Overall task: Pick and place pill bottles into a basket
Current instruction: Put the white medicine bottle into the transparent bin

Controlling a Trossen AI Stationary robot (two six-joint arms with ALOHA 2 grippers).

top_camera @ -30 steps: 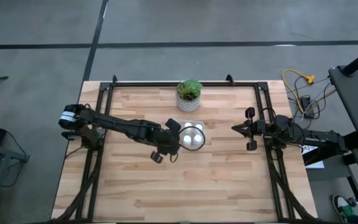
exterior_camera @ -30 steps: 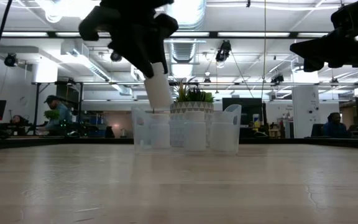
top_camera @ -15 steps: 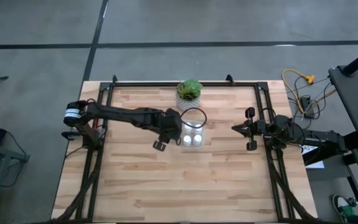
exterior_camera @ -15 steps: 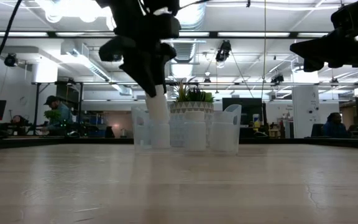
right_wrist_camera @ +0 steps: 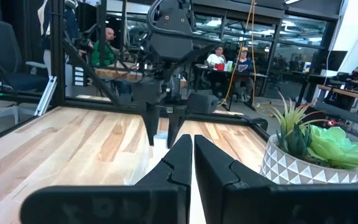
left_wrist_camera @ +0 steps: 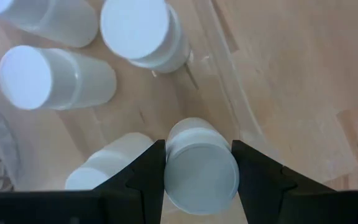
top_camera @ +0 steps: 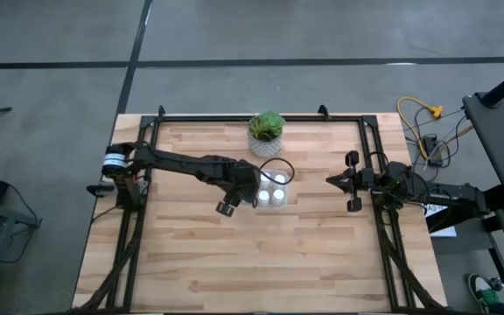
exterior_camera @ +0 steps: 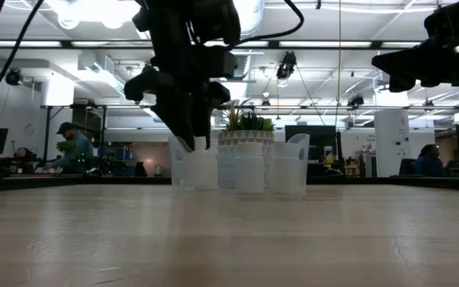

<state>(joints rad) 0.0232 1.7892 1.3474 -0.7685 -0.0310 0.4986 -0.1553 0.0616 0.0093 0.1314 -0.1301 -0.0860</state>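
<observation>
While the left gripper [left_wrist_camera: 201, 168] points straight down into the basket [top_camera: 280, 182], jaws pinching a pill bottle [left_wrist_camera: 199, 167], the right gripper [top_camera: 331, 181] hovers well apart, jaws pressed together.

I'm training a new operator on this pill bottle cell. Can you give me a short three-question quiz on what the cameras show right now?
1. True or false: the left hand is shut on a pill bottle inside the clear basket.
2. Where is the right hand? A) over the basket B) at the table's right side, away from the basket C) touching the potted plant
3. Fill in: besides the held one, the left wrist view shows ___ more bottles in the basket.

Key: 1 true. 2 B. 3 four, one of them close to the held bottle.
</observation>
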